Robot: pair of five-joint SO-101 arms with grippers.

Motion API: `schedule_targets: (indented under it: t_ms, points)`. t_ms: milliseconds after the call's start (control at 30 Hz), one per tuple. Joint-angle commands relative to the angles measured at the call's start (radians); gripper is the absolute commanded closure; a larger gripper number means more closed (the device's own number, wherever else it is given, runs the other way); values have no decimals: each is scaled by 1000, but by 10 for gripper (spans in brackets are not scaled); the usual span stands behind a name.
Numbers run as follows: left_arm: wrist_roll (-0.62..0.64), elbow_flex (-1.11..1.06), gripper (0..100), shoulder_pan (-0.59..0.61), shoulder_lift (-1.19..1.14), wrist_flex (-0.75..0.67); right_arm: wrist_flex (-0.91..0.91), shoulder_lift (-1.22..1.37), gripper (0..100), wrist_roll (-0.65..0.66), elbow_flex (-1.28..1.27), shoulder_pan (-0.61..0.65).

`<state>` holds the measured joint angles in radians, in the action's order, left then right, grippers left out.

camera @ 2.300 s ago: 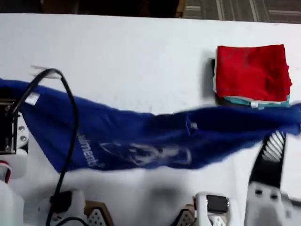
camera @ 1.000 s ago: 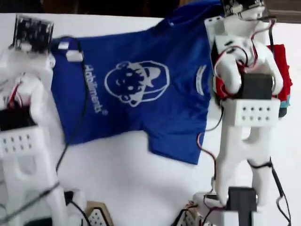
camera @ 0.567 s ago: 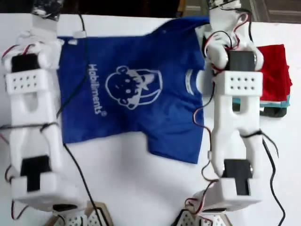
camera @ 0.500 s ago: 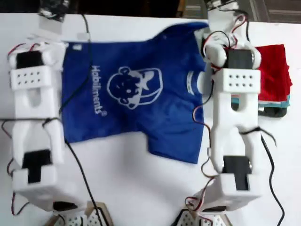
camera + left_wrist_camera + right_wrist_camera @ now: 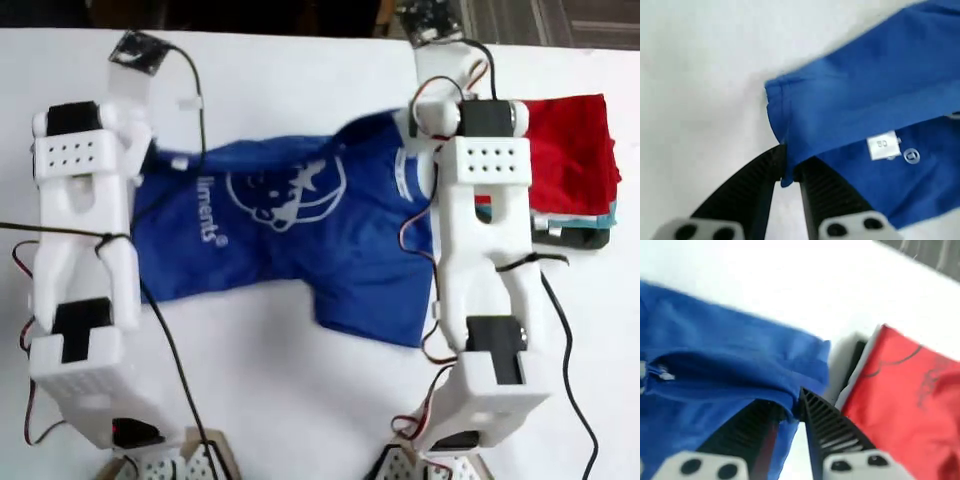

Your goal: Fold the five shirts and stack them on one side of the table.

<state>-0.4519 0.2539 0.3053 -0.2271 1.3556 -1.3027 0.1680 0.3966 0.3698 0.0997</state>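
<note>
A blue shirt with a white print lies across the middle of the white table, its far edge lifted and curling over toward the near side. My left gripper is shut on a hemmed corner of the blue shirt at its left end. At the right end, my right gripper is shut on the edge of the blue shirt, close beside the stack. The stack of folded shirts has a red one on top and sits at the table's right side.
Both white arms stretch from their bases at the near edge over the shirt's two ends. Black cables trail across the table near the left arm. Bare table lies beyond the shirt; the far edge borders dark floor.
Both arms have drawn back toward the near side, pulling the shirt's far edge with them. The shirt, flat a moment ago, now folds over and part of its print is covered.
</note>
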Motion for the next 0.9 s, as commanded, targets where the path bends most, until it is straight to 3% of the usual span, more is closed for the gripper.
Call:
schedule_targets:
  t_ms: [0, 300, 667, 867]
  points:
    - [-12, 41, 975, -12, 12, 87, -93, -13, 981, 0, 43, 25]
    - [-48, -143, 974, -6, 14, 147, -228, -70, 981, 0, -72, 22]
    - [-46, -217, 974, 12, 15, 176, -77, -529, 981, 2, -614, 18]
    - [-48, -280, 974, 8, 109, 181, -79, -680, 981, 38, -740, 10]
